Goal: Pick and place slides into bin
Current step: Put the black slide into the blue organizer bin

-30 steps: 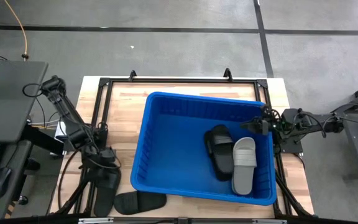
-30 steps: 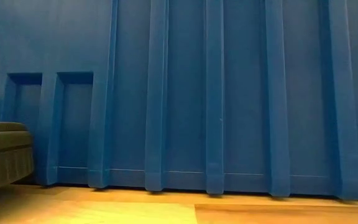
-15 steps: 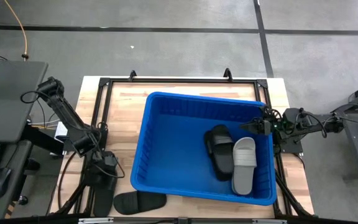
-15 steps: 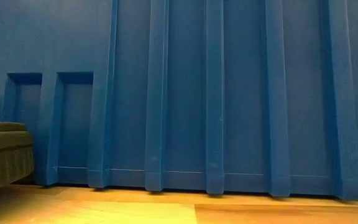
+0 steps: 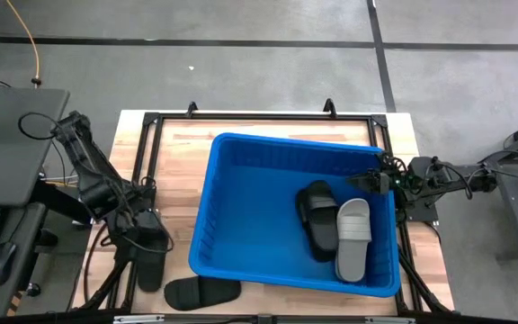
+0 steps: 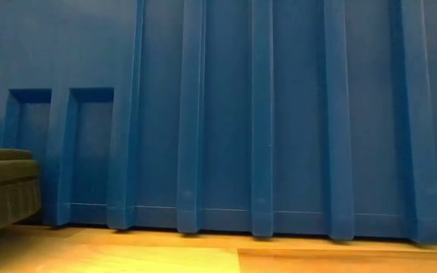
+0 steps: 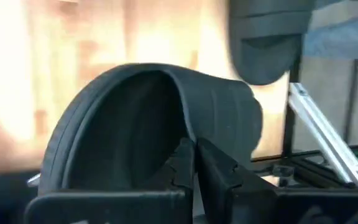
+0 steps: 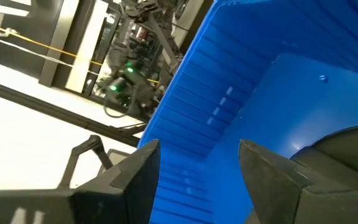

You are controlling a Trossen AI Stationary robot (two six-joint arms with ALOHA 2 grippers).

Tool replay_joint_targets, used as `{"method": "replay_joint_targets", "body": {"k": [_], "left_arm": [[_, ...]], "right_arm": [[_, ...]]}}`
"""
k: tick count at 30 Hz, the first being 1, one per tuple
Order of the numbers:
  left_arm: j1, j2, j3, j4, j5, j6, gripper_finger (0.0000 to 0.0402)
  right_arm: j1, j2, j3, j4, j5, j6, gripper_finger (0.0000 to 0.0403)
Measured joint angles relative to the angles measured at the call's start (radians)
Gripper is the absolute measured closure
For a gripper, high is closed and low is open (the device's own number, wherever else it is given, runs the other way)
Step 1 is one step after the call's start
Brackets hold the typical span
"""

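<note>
Left pincer [image 7: 194, 163] clamped on half-hidden black slide [image 7: 160, 118]

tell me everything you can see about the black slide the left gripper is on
The black slide is a dark, rubbery slip-on with a wide arched strap band, ribbed along its edge. It is held lifted above the wooden table at the near left corner, left of the blue bin and apart from it. The left gripper is over its far end, jaws shut on the strap band. A second black slide lies just beside its near end; whether they touch is unclear.
</note>
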Motion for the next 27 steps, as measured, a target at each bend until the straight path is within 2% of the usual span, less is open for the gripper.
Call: {"method": "replay_joint_targets", "body": {"k": [9, 14, 21, 27], "left_arm": [[0.000, 0.003, 0.233, -0.316, -0.023, -0.021, 0.0401], [0.000, 0.004, 0.343, -0.340, -0.018, -0.018, 0.0401], [0.001, 0.043, 0.526, -0.424, -0.113, 0.002, 0.0401], [0.001, 0.107, 0.706, -0.498, -0.160, 0.055, 0.0401]], "right_arm": [[0.000, 0.000, 0.000, -0.021, 0.014, 0.000, 0.0196], [0.000, 0.000, 0.000, -0.021, 0.007, 0.000, 0.0196], [0.000, 0.000, 0.000, -0.021, -0.010, 0.004, 0.0196], [0.000, 0.000, 0.012, 0.009, -0.135, 0.029, 0.0196]]}}
